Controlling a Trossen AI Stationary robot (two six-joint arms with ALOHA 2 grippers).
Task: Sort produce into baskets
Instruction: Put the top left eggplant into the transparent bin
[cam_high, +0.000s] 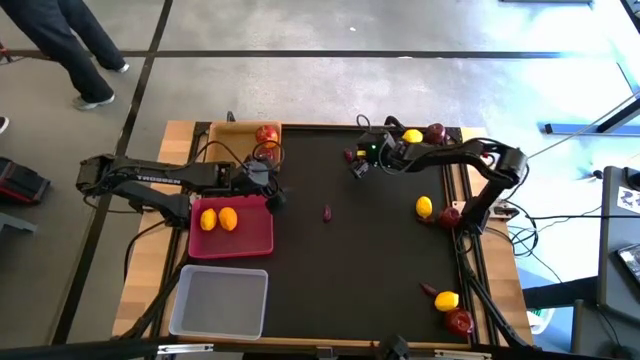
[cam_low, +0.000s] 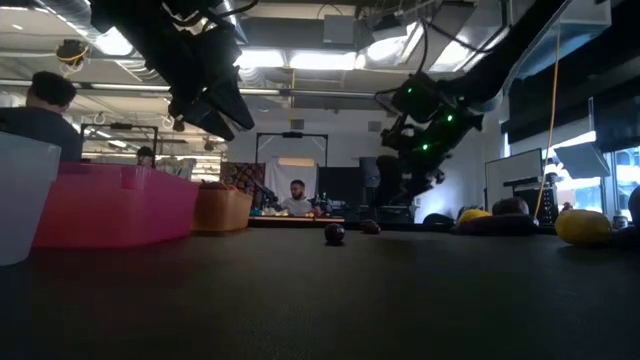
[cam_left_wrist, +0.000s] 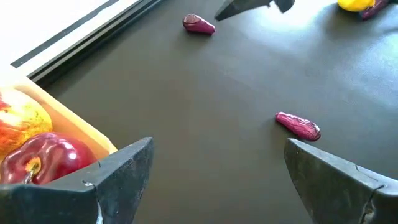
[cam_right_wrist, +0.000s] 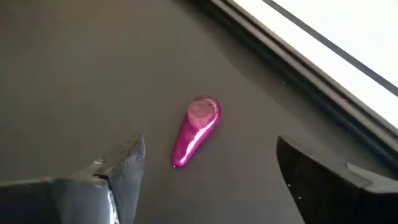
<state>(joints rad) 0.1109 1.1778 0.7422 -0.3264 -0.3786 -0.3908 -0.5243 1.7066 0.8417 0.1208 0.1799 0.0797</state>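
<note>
My right gripper hangs open near the table's far edge. A slim purple eggplant lies on the black mat just ahead of its fingers, untouched. My left gripper is open above the mat, between the tan tray and the pink tray. The tan tray holds red apples; the pink tray holds two lemons. A second eggplant lies mid-table. The translucent tray stands at the near left.
More lemons and apples lie along the right side, with others at the far right and near right. Black rails edge the mat on the right. People show in the room beyond the table.
</note>
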